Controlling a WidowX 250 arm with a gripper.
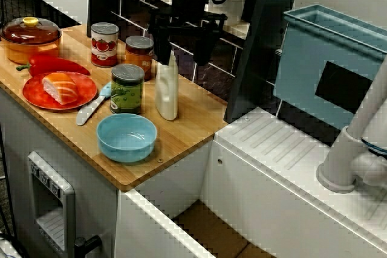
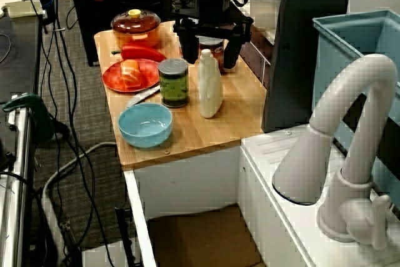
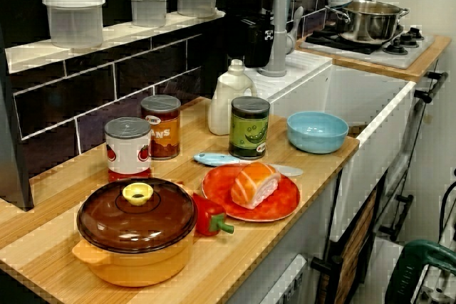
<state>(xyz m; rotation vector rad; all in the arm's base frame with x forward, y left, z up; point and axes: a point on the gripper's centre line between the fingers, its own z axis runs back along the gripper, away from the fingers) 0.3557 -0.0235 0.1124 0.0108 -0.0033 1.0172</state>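
While gripper hangs just behind bottle, nothing is raised off counter.

View from above, near to far:
- Bowl at 7 o'clock of bottle, near counter edge.
- Green can at 9 o'clock, just beside bottle.
- Bottle upright, base on counter.
- Gripper just behind bottle, jaws spread; no contact visible.
- Orange can at 11 o'clock, behind bottle.

Judgement: approach made, grip not yet taken, bottle not lifted.
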